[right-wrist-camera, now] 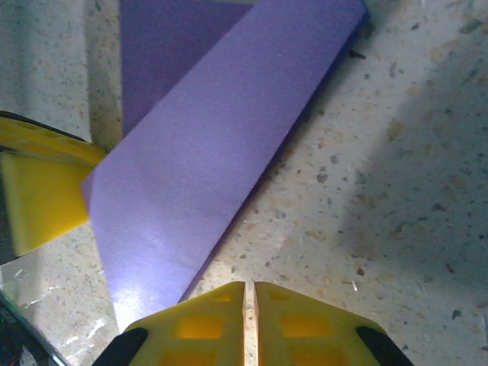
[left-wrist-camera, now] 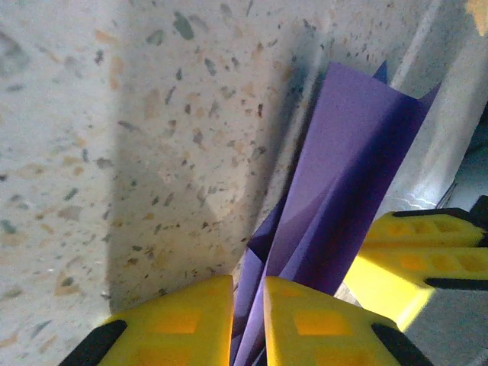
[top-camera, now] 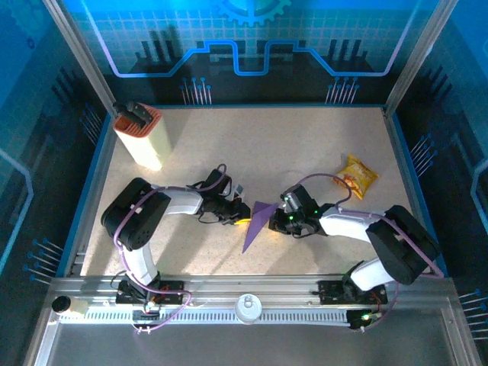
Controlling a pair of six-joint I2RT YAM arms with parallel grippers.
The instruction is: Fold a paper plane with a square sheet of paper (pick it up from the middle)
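Note:
The purple paper (top-camera: 258, 223) lies mid-table between both arms, folded into a long pointed shape with its tip toward the near edge. In the left wrist view the paper (left-wrist-camera: 343, 175) rises in creased layers, and my left gripper (left-wrist-camera: 248, 286) is part open around its lower end. From the top view the left gripper (top-camera: 241, 213) sits at the paper's left side. My right gripper (top-camera: 284, 222) is at the paper's right side. Its yellow fingers (right-wrist-camera: 206, 320) are shut with nothing between them, just beside the flat purple flap (right-wrist-camera: 206, 152).
A yellow-orange snack packet (top-camera: 357, 175) lies at the right. A tall cream-and-orange box (top-camera: 142, 136) stands at the back left. Blue-edged walls ring the speckled table (top-camera: 290, 145). The other arm's yellow finger (right-wrist-camera: 38, 191) reaches in close by the paper.

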